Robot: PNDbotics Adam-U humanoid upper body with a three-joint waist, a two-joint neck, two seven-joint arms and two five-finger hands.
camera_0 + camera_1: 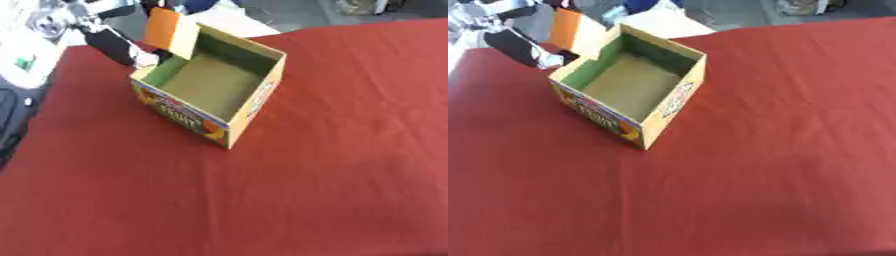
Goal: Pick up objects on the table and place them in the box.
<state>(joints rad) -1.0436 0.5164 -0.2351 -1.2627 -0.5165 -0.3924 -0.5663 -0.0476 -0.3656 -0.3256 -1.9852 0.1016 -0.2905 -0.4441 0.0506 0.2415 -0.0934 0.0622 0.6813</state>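
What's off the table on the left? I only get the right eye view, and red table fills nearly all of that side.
Observer: The left eye view shows the left edge of the table. Past it, about level with the box, there is a white thing with a small green mark.
Operator: Is anything else out there?
Observer: Yes, a dark thing sits nearer us along that same edge. I can't tell what it is.
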